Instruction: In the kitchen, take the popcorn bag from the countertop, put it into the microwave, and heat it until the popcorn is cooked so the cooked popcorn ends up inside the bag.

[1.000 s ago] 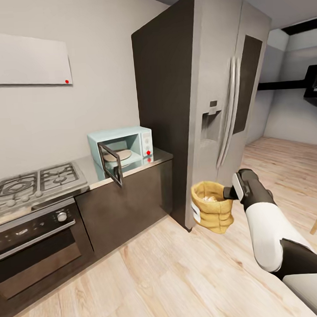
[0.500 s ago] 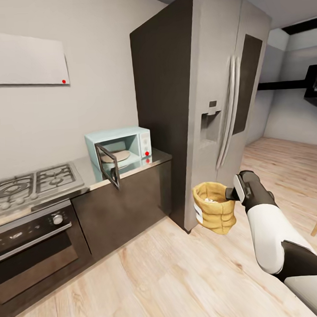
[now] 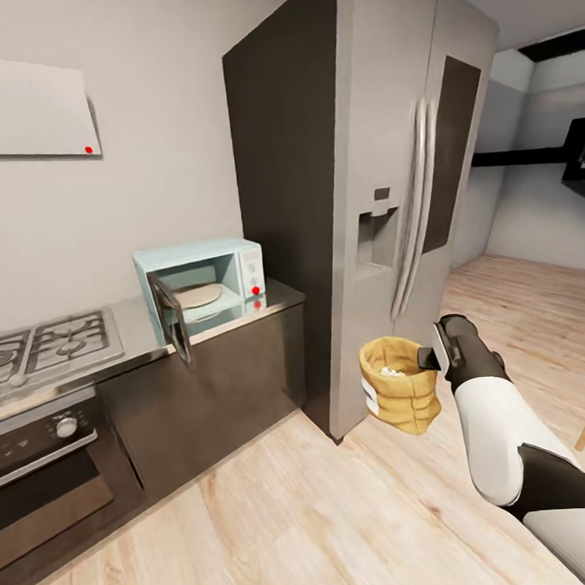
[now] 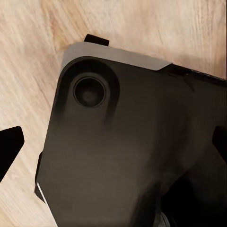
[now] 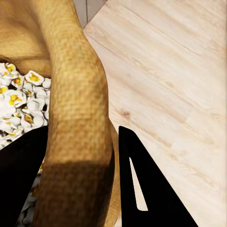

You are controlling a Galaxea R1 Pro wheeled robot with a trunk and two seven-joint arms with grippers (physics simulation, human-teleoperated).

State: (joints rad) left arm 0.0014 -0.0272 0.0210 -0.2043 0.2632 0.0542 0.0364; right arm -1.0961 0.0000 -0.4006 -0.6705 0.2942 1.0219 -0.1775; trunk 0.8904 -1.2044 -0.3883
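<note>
The popcorn bag [image 3: 399, 396] hangs in the air above the wooden floor [image 3: 338, 513], carried by the right gripper [image 3: 431, 359], whose jaws are closed on the bag's rolled rim: in the right wrist view one dark finger [image 5: 142, 184] lies outside the rim and the other sits inside the bag, with the tan woven wall [image 5: 80, 142] pinched between them. The bag stands roughly upright, its long axis near vertical and its open mouth facing up, with the body hanging below the jaws and its white label patch [image 3: 369, 397] on the side turned away from them. Inside the bag, right beside the inner finger, lie whitish popped pieces with yellow centres [image 5: 14, 101].

The microwave [image 3: 202, 284] sits on the countertop [image 3: 149, 339], well apart from the jaws and higher than the bag, next to the tall grey fridge [image 3: 364, 194]. Its door [image 3: 170, 320] is swung open toward the room, and a pale round plate [image 3: 194, 295] lies flat in the cavity. A gas hob [image 3: 46, 344] sits on the worktop beyond it, with an oven [image 3: 45, 477] below.

The left wrist view looks onto a dark rounded part of the robot [image 4: 132, 156] over the floor; dark finger tips [image 4: 9, 149] show at the picture's edges, set far apart, so the left jaws stand open and hold nothing.
</note>
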